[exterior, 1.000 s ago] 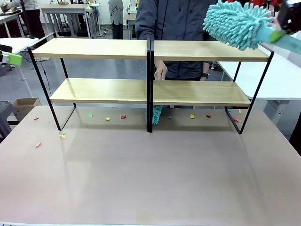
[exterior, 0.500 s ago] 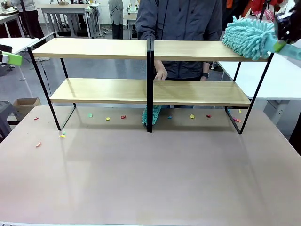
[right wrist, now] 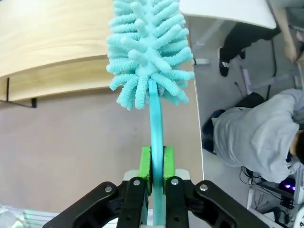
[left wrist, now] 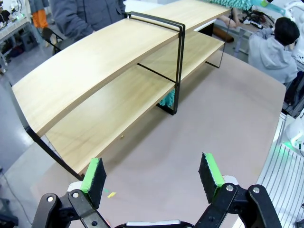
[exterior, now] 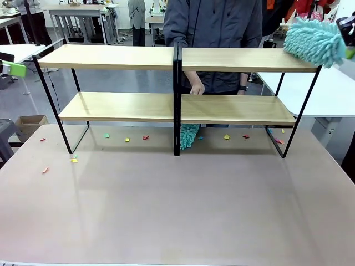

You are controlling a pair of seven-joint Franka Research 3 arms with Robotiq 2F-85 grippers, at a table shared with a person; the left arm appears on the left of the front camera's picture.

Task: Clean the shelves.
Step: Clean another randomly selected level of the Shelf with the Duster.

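At front-view upper right, the right gripper [right wrist: 157,164] is pinching the handle of the teal duster [exterior: 315,40] tight, its head poised to sweep the top tier's end. The shelves [exterior: 111,57] are spanning mid-frame. The left gripper [left wrist: 152,173] is gaping wide, empty.

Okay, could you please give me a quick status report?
Right tool shut on duster, at right end of shelves. Left tool open. Person's hand behind shelves, middle.

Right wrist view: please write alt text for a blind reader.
The right gripper, jaws shut, holds a fluffy turquoise duster by its handle, the head at the end of the wooden shelves. Below is the tabletop; a person in grey is at the right.
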